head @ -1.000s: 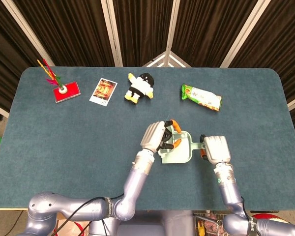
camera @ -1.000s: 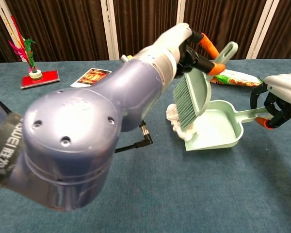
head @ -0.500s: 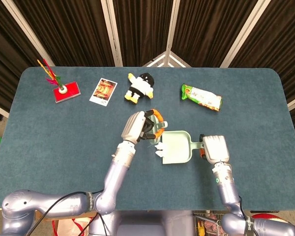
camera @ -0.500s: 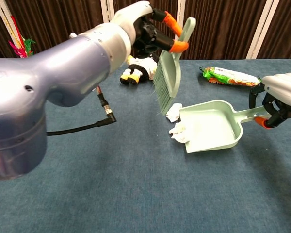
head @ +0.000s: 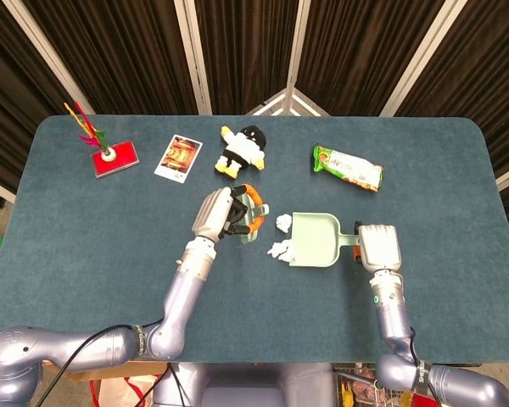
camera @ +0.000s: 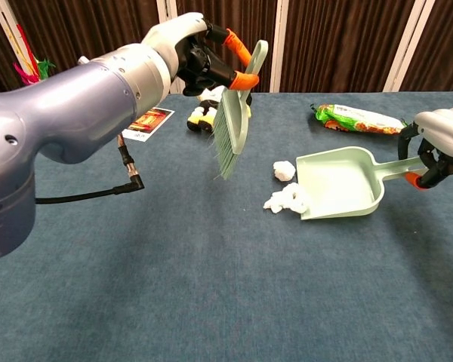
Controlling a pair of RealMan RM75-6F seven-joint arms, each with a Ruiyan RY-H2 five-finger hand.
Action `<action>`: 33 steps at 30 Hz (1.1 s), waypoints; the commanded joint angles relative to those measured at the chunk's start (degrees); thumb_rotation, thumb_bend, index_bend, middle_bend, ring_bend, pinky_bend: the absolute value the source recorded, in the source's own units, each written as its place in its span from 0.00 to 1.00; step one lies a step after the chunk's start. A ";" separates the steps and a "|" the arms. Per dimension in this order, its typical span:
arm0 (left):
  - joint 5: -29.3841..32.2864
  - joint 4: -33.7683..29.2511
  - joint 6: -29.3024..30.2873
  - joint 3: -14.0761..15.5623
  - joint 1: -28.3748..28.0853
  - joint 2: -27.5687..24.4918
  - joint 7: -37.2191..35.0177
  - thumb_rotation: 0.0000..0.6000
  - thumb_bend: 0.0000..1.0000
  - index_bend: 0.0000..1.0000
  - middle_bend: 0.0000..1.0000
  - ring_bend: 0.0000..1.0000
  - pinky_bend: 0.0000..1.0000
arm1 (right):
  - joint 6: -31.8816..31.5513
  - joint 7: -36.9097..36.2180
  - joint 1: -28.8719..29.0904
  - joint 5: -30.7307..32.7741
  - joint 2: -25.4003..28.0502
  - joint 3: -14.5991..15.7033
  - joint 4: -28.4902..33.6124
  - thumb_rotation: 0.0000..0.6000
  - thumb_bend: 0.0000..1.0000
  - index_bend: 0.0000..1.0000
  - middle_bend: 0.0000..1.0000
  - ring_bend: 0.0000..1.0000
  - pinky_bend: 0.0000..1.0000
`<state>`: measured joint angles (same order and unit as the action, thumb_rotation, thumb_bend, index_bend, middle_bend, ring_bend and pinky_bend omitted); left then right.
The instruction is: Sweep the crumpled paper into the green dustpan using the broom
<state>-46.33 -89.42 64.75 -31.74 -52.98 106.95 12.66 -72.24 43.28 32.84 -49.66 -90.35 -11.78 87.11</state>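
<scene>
Since half a second ago the left hand (camera: 183,47) has carried the broom (camera: 232,119) further toward the left of the frame, off the paper, and the green dustpan (camera: 340,183) has slid up and right across the bench (head: 85,254). Left fingers (head: 237,214) are curled tight around the broom's pale green handle, holding it raised and tilted so the bristles hang clear of the bench at centre frame in the chest view. Right fingers (camera: 430,162) are closed around the dustpan's handle at the right edge, the right hand (head: 378,247) just behind the pan. Crumpled paper (camera: 287,200) lies in two white wads: one touching the pan's open lip, the other (camera: 285,170) just beside the lip, both outside the pan. Along the upper part of the head view sit a plush penguin (head: 240,151), a picture card (head: 178,158), a red base with feathers (head: 112,155) and a green snack packet (head: 348,166).
</scene>
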 commanded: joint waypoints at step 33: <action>2.20 5.04 0.16 2.08 -1.54 1.17 0.93 1.00 0.59 0.76 1.00 0.91 0.92 | 0.53 -3.08 -0.75 -5.93 -1.76 3.41 3.57 1.00 0.50 0.57 0.81 0.81 0.72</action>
<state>-44.41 -84.93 64.95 -29.64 -54.33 107.89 13.40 -71.70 40.21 32.11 -55.60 -92.13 -8.39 90.68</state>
